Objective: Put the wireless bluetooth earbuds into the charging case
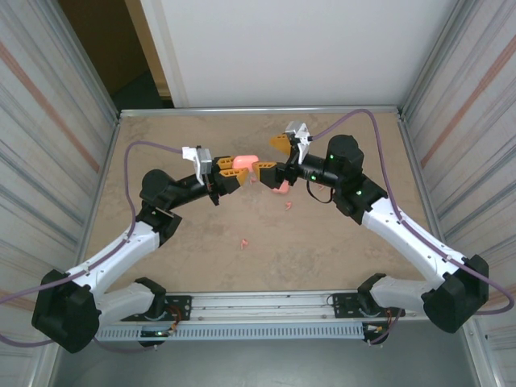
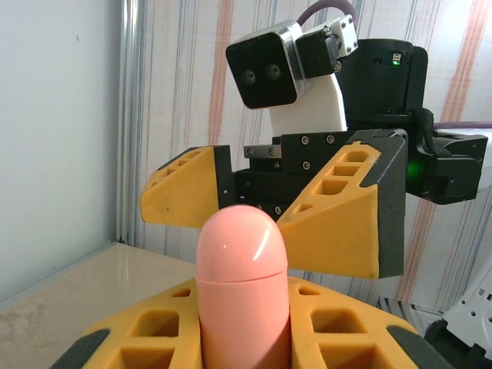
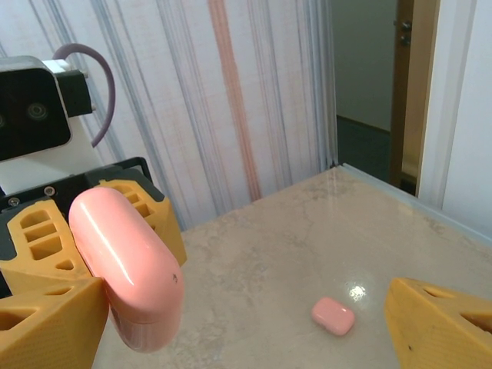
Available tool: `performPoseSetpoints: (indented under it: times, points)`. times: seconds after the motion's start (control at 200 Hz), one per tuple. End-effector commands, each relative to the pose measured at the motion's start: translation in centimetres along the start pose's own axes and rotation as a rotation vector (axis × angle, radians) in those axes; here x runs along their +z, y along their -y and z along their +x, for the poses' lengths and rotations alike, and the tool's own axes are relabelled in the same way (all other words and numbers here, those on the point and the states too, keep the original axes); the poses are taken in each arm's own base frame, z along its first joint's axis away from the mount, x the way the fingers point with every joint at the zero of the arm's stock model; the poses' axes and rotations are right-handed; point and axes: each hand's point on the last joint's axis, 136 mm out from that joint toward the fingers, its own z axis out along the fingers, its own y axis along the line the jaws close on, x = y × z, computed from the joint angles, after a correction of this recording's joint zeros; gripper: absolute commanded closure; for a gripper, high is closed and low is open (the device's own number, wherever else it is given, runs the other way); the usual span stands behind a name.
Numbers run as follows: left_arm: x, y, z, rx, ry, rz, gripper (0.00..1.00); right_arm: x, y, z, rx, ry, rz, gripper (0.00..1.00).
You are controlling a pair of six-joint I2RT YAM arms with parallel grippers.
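Observation:
A closed salmon-pink charging case (image 1: 247, 163) is held above the table with my left gripper (image 1: 231, 172) shut on it. In the left wrist view the case (image 2: 242, 265) stands upright between my yellow fingers (image 2: 146, 334), lid seam visible. My right gripper (image 1: 272, 158) faces it, open, one finger above and one beside the case. The right wrist view has the case (image 3: 131, 269) at the tip of the open right gripper's left finger, on its inner side. Tiny pink earbuds (image 1: 289, 208) lie on the table, with another piece (image 1: 244, 242) nearer the front.
A second small pink rounded box (image 3: 333, 316) lies on the tabletop below the right gripper, and it also appears in the top view (image 1: 280, 187). Striped walls close in the table (image 1: 161, 242) on both sides. An open doorway is at the far left corner.

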Motion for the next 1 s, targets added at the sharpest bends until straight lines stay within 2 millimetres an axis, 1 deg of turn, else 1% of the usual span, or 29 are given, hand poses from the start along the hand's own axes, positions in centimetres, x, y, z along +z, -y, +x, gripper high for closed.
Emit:
performPoseSetpoints:
  times: [0.0, 0.451, 0.611, 0.752, 0.837, 0.902, 0.997]
  points:
    - [-0.3, 2.5, -0.6, 0.054, 0.009, 0.099, 1.0, -0.1, 1.8, -1.9, 0.012, 0.046, 0.074, 0.09]
    - [-0.3, 2.5, -0.1, 0.044, -0.008, 0.098, 1.0, -0.1, 1.9, -2.4, 0.01, 0.05, 0.069, 0.09]
    - [-0.4, 2.2, 0.2, 0.041, -0.016, 0.074, 1.0, -0.2, 1.5, -2.8, 0.007, 0.056, 0.051, 0.09]
    - [-0.5, 1.0, 0.6, 0.025, -0.04, 0.0, 1.0, -1.1, 0.9, -3.1, -0.002, 0.067, 0.046, 0.08]
    - [-0.8, 0.1, 0.9, 0.024, -0.044, -0.061, 1.0, -1.8, 0.8, -3.1, -0.009, 0.063, 0.066, 0.05]
    - [-1.2, -0.3, 0.9, 0.031, -0.038, -0.096, 1.0, -2.2, 0.9, -2.7, -0.014, 0.048, 0.082, 0.0]
    - [-1.7, -0.6, 0.9, 0.045, -0.034, -0.137, 1.0, -2.9, 1.0, -2.2, -0.02, 0.025, 0.114, 0.01]
